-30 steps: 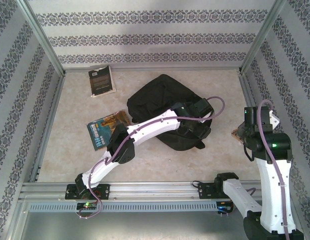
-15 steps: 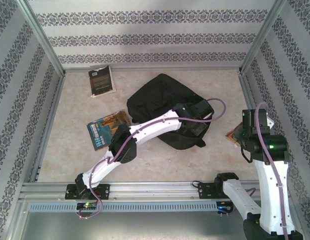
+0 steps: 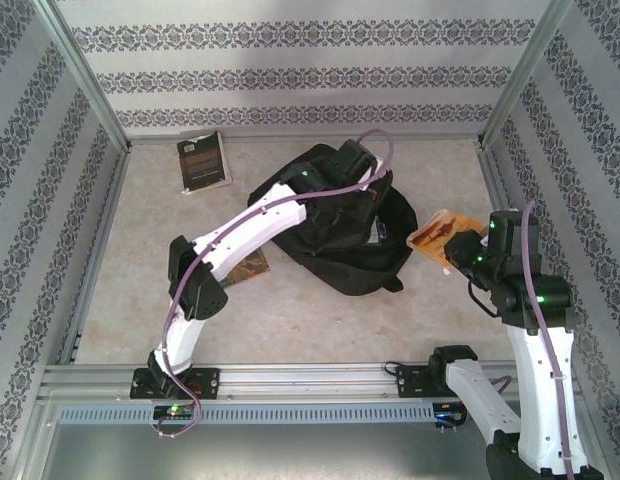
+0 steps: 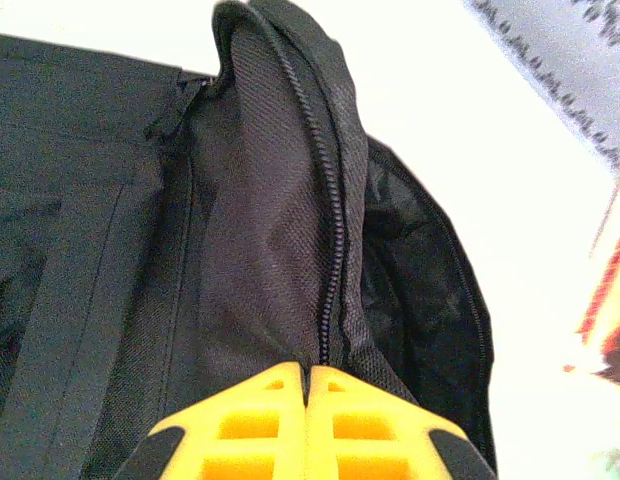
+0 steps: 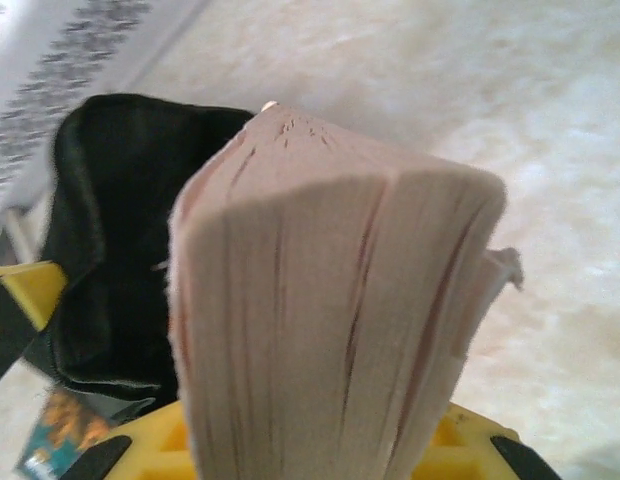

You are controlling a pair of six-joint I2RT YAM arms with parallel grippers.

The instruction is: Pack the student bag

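Black student bag (image 3: 360, 265), just one, with three books (image 3: 203, 162) near.

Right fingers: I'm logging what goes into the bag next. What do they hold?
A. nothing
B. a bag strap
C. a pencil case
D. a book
D: in the right wrist view a book stands with its page edges up, clamped between the yellow right fingers.
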